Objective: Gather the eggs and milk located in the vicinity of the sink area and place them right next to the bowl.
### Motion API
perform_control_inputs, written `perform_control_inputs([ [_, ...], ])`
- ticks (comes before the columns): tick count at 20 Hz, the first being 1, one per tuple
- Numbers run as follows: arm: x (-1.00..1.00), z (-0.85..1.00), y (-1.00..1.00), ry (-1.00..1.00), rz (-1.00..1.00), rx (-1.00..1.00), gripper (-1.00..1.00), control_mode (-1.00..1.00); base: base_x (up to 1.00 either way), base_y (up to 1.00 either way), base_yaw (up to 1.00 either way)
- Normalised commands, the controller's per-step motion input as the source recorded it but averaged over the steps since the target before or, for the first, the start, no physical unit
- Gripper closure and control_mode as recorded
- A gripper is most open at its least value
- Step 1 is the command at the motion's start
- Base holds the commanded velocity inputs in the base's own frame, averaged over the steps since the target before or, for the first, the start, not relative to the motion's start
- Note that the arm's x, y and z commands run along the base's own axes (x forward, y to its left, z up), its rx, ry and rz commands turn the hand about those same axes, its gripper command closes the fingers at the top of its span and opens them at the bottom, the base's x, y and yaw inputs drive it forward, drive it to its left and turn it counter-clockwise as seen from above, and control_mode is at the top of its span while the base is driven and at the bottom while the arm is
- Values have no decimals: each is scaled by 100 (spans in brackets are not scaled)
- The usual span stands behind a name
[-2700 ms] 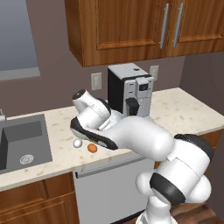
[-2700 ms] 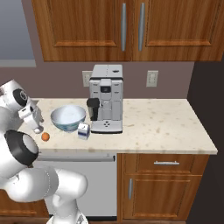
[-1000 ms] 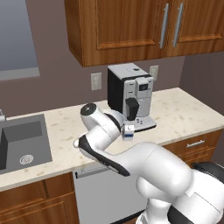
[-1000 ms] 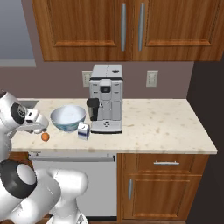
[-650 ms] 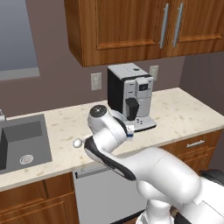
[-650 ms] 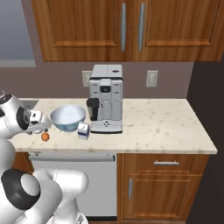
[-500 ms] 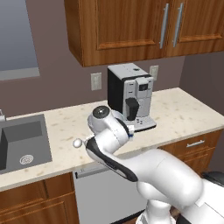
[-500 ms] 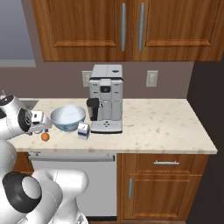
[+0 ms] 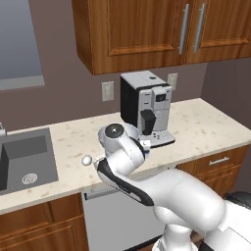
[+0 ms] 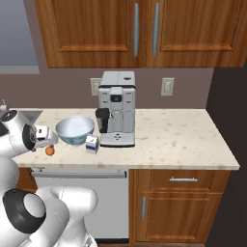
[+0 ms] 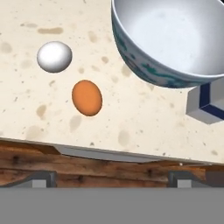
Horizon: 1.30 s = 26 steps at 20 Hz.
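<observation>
Glossy oval eggs [image 11: 87, 97] beside round bowl [image 11: 168, 39].

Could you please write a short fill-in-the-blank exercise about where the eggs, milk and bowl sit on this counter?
1. In the hand view, the egg lying closer to the counter's front edge is ___ in colour.
2. The milk stands on the counter between the bowl and the ___ machine.
3. The white egg lies on the ___, outside the bowl.

Missing words: orange-brown; coffee; counter
</observation>
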Motion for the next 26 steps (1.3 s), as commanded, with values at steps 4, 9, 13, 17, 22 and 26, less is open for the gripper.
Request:
perform_control_inputs([
  [4,23,-13,13,0,0,0,-100,-100,0,0,0],
  [9,28,-13,17,2,0,0,-100,-100,0,0,0],
  [13,24,-14,18,4,0,0,-100,-100,0,0,0],
  [17,17,-17,16,2,0,0,-100,-100,0,0,0],
  [22,14,-16,12,0,0,0,-100,-100,0,0,0],
  [26,14,-12,0,0,0,0,-100,-100,0,0,0],
])
